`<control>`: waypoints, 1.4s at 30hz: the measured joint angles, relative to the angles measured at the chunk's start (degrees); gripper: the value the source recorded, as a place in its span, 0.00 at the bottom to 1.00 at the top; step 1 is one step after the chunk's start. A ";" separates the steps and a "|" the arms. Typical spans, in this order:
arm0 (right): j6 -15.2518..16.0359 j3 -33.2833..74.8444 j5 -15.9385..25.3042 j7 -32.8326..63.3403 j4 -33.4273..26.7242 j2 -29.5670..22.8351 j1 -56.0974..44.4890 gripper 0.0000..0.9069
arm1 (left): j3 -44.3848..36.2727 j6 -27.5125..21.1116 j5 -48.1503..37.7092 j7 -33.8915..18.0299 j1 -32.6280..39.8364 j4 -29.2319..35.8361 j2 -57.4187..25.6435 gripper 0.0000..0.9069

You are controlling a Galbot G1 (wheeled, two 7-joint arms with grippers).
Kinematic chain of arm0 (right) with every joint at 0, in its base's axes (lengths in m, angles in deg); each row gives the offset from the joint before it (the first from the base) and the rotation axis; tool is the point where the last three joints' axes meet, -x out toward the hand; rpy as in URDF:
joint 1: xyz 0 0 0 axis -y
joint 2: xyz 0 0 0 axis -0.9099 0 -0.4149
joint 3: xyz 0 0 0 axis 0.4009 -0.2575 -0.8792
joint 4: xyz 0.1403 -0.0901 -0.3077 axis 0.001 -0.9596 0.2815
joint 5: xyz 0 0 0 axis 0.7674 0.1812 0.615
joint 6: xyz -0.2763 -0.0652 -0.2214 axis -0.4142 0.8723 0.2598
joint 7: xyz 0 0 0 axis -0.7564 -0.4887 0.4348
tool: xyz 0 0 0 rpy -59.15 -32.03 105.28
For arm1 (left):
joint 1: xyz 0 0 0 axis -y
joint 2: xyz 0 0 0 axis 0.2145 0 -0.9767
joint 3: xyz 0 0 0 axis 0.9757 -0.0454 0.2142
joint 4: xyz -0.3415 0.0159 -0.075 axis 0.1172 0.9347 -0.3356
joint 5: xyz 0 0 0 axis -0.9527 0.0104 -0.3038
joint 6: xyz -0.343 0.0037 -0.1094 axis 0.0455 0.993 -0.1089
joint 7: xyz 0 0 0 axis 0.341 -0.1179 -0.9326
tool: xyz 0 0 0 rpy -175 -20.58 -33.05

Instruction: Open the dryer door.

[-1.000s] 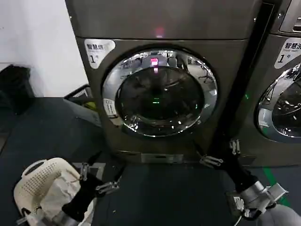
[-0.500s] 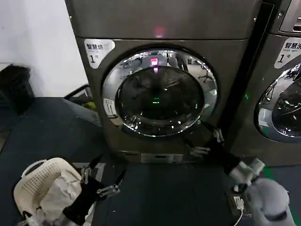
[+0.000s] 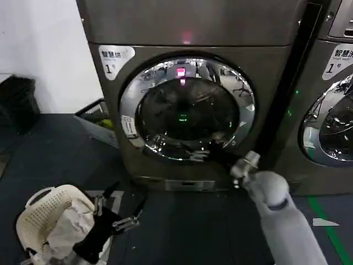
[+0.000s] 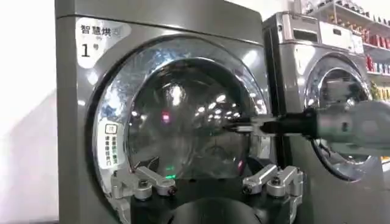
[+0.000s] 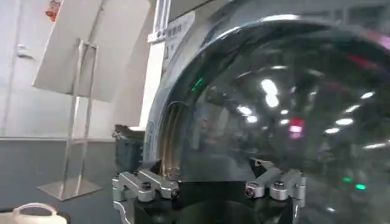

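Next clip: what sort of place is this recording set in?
Most likely a laundry room or self-service laundrette. The dryer door sits in a numbered steel machine, a second like machine stands right beside it, and a white laundry basket with cloth waits on the dark floor. The right gripper is at the door.

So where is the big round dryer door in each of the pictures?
Head view: dryer door at centre, shut.
Left wrist view: centre-left, behind the left gripper.
Right wrist view: its glass looms close behind the right gripper.
Shared landmark: the chrome ring.
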 joint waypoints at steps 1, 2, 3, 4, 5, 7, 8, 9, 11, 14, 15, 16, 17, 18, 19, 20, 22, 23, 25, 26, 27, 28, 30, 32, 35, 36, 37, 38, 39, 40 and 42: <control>-0.23 -0.52 0.18 -0.02 -0.62 -0.51 0.47 1.00 | 0.00 0.03 0.00 -0.04 -0.02 0.00 0.08 1.00; -0.31 -0.96 0.35 -0.02 -1.14 -0.94 0.83 1.00 | 0.01 0.08 0.00 -0.08 -0.09 -0.02 0.13 1.00; -0.31 -1.41 0.54 0.00 -1.75 -1.31 1.21 1.00 | 0.01 0.13 0.02 -0.09 -0.16 -0.05 0.18 1.00; -0.31 -1.87 0.65 -0.01 -2.32 -1.71 1.57 1.00 | 0.03 0.15 0.04 -0.09 -0.24 -0.06 0.23 1.00; -0.30 -2.26 0.66 -0.06 -2.86 -2.07 1.84 1.00 | 0.06 0.17 0.05 -0.09 -0.33 -0.07 0.26 1.00; -0.22 -3.01 0.66 -0.11 -3.99 -2.81 2.43 1.00 | 0.11 0.17 0.06 -0.09 -0.36 -0.06 0.30 1.00; -0.18 -3.32 0.65 -0.11 -4.53 -3.14 2.73 1.00 | 0.11 0.17 0.06 -0.08 -0.37 -0.05 0.31 1.00; -0.18 -3.60 0.65 -0.11 -5.05 -3.49 2.99 1.00 | 0.11 0.15 0.08 -0.04 -0.36 -0.03 0.33 1.00; -0.19 -4.25 0.64 -0.15 -6.21 -4.13 3.56 1.00 | 0.07 0.14 0.20 0.02 -0.32 -0.04 0.37 1.00; -0.19 -4.97 0.61 -0.34 -7.83 -4.83 4.39 1.00 | -0.06 0.14 0.34 0.02 -0.11 -0.35 0.42 1.00; -0.19 -5.29 0.62 -0.42 -8.44 -5.12 4.70 1.00 | -0.11 0.15 0.34 0.00 -0.03 -0.45 0.42 1.00; -0.19 -5.61 0.66 -0.51 -9.04 -5.45 5.02 1.00 | -0.11 0.15 0.34 -0.01 0.02 -0.49 0.43 1.00; -0.19 -5.91 0.68 -0.57 -9.73 -5.77 5.39 1.00 | -0.14 0.15 0.34 -0.01 0.06 -0.49 0.43 1.00; -0.24 -6.19 0.71 -0.60 -10.35 -6.11 5.77 1.00 | -0.14 0.14 0.34 -0.01 0.08 -0.49 0.44 1.00; -0.41 -6.41 0.74 -0.62 -10.91 -6.39 6.08 1.00 | -0.15 0.14 0.34 -0.01 0.09 -0.50 0.44 1.00; -0.63 -6.63 0.76 -0.61 -11.54 -6.58 6.39 1.00 | -0.15 0.14 0.34 -0.02 0.18 -0.58 0.44 1.00; -1.13 -7.36 0.76 -0.72 -12.97 -7.06 7.11 1.00 | -0.14 0.14 0.34 -0.08 0.30 -0.68 0.44 1.00; -1.30 -7.68 0.75 -0.73 -13.64 -7.26 7.45 1.00 | -0.13 0.14 0.34 -0.15 0.41 -0.78 0.45 1.00; -1.47 -8.27 0.61 -0.76 -14.87 -7.66 8.10 1.00 | -0.10 0.14 0.34 -0.19 0.66 -0.99 0.48 1.00; -1.48 -8.57 0.39 -1.03 -15.52 -7.83 8.43 1.00 | -0.10 0.14 0.35 -0.20 0.78 -1.10 0.51 1.00; -1.48 -8.85 0.14 -1.63 -16.10 -7.94 8.78 1.00 | -0.10 0.14 0.36 -0.20 0.90 -1.18 0.56 1.00; -1.52 -9.09 -0.23 -1.98 -16.59 -7.97 9.03 1.00 | -0.11 0.14 0.40 -0.20 1.00 -1.25 0.60 1.00; -1.51 -9.60 -1.09 -2.32 -17.10 -8.01 9.29 1.00 | -0.12 0.04 0.51 -0.23 1.20 -1.29 0.67 1.00; -1.51 -9.72 -1.32 -3.68 -17.29 -7.97 9.51 1.00 | -0.09 -0.12 0.59 -0.28 1.62 -1.46 0.80 1.00; -1.59 -9.94 -1.88 -5.53 -17.13 -7.66 9.50 1.00 | -0.02 -0.21 1.42 -0.30 1.84 -1.82 0.89 1.00; -1.59 -9.97 -2.23 -5.82 -17.14 -7.59 9.50 1.00 | 0.09 -0.22 1.71 -0.25 1.84 -1.88 0.89 1.00; -1.61 -9.96 -2.52 -6.40 -17.13 -7.47 9.50 1.00 | 0.25 -0.22 1.86 -0.19 1.83 -1.91 0.89 1.00; -1.67 -9.93 -2.63 -6.98 -17.08 -7.37 9.45 1.00 | 0.49 -0.22 1.98 -0.20 1.84 -1.97 0.89 1.00; -1.71 -9.84 -2.84 -7.46 -16.94 -7.23 9.32 1.00 | 0.72 -0.20 2.00 -0.17 1.87 -2.09 0.80 1.00; -1.70 -9.74 -3.21 -8.06 -16.69 -7.03 9.15 1.00 | 0.98 -0.20 2.00 -0.10 1.91 -2.29 0.67 1.00; -1.70 -9.61 -3.83 -9.55 -16.23 -6.62 8.91 1.00 | 1.59 -0.20 1.99 0.03 2.21 -2.64 0.46 1.00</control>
